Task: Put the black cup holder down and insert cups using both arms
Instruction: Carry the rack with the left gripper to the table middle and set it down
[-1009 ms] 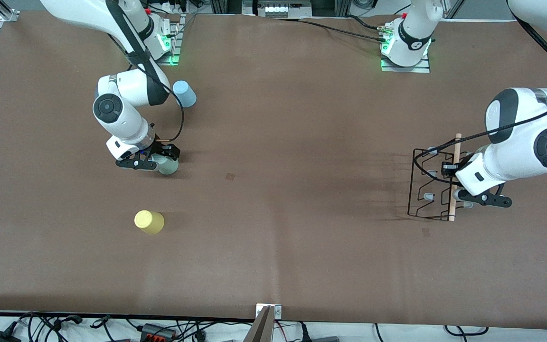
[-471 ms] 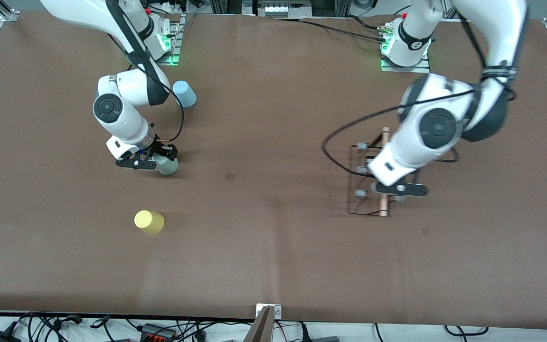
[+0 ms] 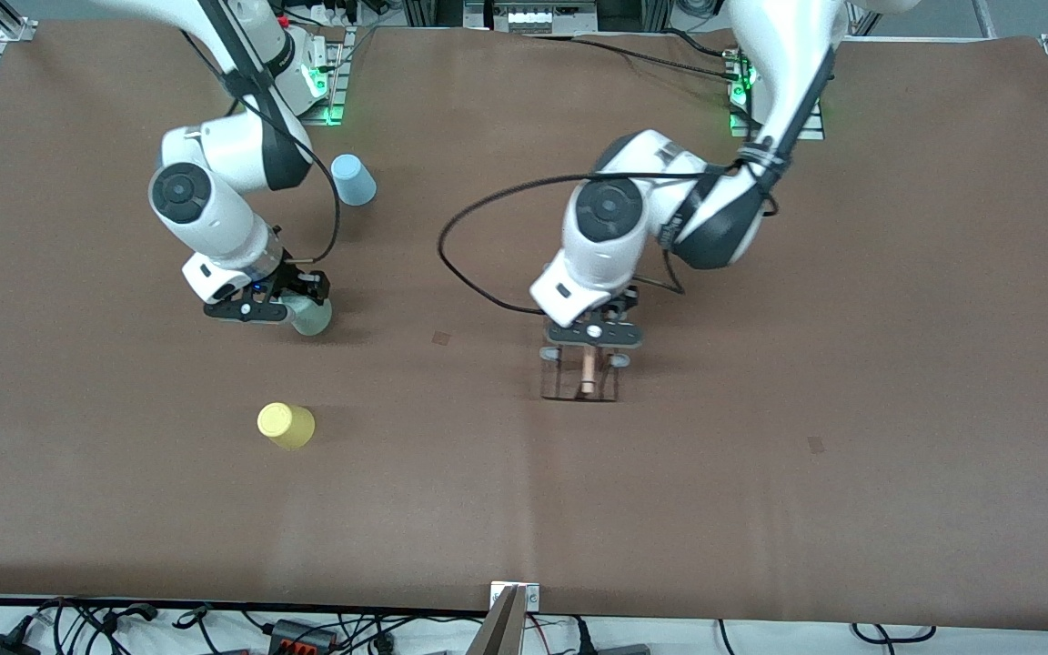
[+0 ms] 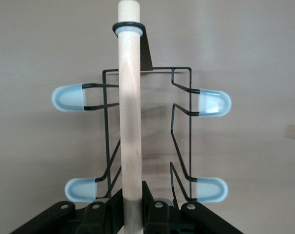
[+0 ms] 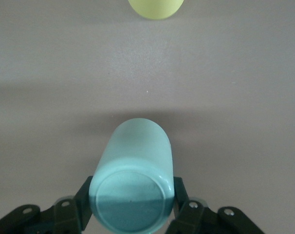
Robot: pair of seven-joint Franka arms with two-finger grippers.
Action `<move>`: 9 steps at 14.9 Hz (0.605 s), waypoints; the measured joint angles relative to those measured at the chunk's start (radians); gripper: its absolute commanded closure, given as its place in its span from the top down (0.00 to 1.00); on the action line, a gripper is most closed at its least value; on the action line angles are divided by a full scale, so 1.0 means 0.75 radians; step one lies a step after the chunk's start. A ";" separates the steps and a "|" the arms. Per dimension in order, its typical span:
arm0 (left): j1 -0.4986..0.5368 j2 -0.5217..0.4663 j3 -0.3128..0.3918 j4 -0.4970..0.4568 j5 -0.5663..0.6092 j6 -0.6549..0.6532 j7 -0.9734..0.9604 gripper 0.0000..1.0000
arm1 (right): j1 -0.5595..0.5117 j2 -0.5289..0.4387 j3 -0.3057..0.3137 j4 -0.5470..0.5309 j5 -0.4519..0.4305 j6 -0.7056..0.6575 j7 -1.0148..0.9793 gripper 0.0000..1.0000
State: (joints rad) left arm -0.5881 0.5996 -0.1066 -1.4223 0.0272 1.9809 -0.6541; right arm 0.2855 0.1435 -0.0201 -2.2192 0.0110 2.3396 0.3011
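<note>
My left gripper (image 3: 593, 344) is shut on the wooden rod handle (image 4: 130, 122) of the black cup holder (image 3: 582, 377) and holds it over the middle of the table. Its light blue-tipped prongs (image 4: 68, 97) show in the left wrist view. My right gripper (image 3: 287, 309) is shut on the pale green cup (image 3: 309, 318), also seen in the right wrist view (image 5: 135, 170), toward the right arm's end. The yellow cup (image 3: 286, 425) lies nearer the front camera; its edge shows in the right wrist view (image 5: 156, 7). The light blue cup (image 3: 353, 179) stands near the right arm's base.
The brown table mat (image 3: 851, 364) spreads wide around both arms. Small dark marks (image 3: 441, 337) sit on it. Cables (image 3: 306, 628) run along the front edge.
My left arm has carried the cup holder from its own end of the table to the middle. My right gripper with the green cup has shifted slightly and lifted.
</note>
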 measured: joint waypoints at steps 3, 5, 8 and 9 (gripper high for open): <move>-0.066 0.035 0.001 0.017 -0.060 0.108 -0.049 0.01 | -0.017 -0.145 -0.007 0.102 0.000 -0.286 -0.036 0.15; -0.093 0.068 0.001 0.018 -0.066 0.208 -0.090 0.04 | -0.018 -0.181 -0.009 0.142 0.000 -0.364 -0.039 0.15; -0.120 0.105 0.001 0.026 -0.066 0.264 -0.120 1.00 | -0.018 -0.170 -0.009 0.151 0.000 -0.367 -0.040 0.15; -0.125 0.105 0.002 0.028 -0.060 0.264 -0.119 1.00 | -0.018 -0.164 -0.009 0.151 0.000 -0.366 -0.040 0.15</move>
State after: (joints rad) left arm -0.6818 0.6786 -0.1049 -1.4013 -0.0174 2.1786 -0.7431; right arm 0.2717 0.0209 -0.0267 -2.1060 0.0110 2.0652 0.2708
